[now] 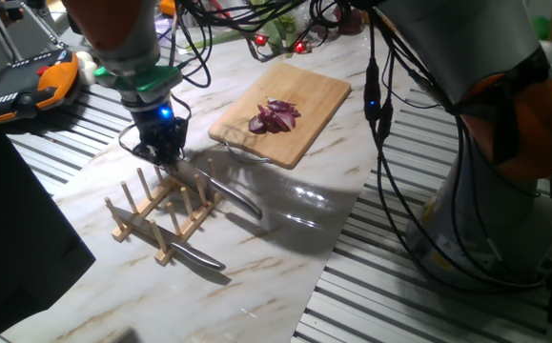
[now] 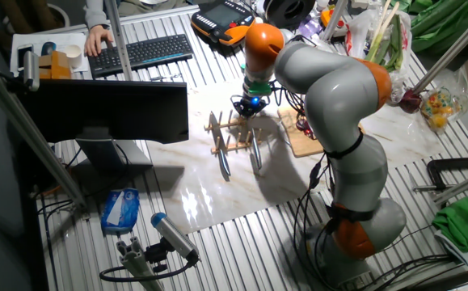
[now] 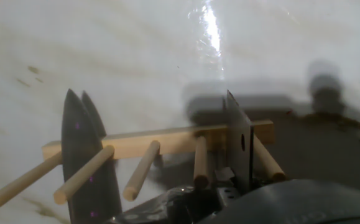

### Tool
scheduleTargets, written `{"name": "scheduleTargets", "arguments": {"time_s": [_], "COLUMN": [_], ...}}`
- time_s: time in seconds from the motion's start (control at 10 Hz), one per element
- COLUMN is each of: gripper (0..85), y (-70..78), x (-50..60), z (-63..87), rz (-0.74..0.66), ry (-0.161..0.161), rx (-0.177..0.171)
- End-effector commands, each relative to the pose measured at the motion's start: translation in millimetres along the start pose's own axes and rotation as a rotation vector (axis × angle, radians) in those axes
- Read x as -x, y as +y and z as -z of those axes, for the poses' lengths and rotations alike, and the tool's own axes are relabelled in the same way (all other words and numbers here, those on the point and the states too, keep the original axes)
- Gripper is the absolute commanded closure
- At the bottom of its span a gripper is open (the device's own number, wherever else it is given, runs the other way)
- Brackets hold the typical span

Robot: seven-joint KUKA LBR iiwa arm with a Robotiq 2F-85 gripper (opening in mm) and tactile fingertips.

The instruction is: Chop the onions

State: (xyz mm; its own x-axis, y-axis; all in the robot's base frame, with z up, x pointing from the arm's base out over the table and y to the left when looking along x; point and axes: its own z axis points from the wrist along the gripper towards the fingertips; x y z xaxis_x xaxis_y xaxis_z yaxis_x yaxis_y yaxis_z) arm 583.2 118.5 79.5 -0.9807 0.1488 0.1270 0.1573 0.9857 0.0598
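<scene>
The onions lie as a small heap of purple slices on the wooden cutting board. My gripper hangs low over the far end of a wooden peg rack, right above its pegs. Two knives rest in the rack, one with its handle pointing right, the other at the near end. In the hand view the rack's pegs and two dark blades fill the frame. My fingers do not show clearly, so I cannot tell whether they are open or shut.
The marble sheet lies on a slatted metal table. The arm's base and cables stand at the right. An orange pendant lies at the back left. In the other fixed view a monitor and keyboard stand to the left of the rack.
</scene>
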Motion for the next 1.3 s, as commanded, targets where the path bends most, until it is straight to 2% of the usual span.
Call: {"name": "scheduleTargets", "arguments": {"time_s": [0.0,0.3,0.8,1.0,1.2], "gripper": [66.7,63.7,63.3,63.3,63.7], "y": [0.6,2.7,-5.1,-14.1,-33.8], "x": [-0.8,-3.9,-40.6,-45.8,-44.0], "z": [1.0,8.9,73.9,90.2,113.0], "rz": [-0.003,-0.018,-0.035,-0.029,-0.015], "ry": [-0.001,-0.015,-0.004,0.003,0.006], "rx": [0.002,0.015,-0.028,-0.036,-0.047]}}
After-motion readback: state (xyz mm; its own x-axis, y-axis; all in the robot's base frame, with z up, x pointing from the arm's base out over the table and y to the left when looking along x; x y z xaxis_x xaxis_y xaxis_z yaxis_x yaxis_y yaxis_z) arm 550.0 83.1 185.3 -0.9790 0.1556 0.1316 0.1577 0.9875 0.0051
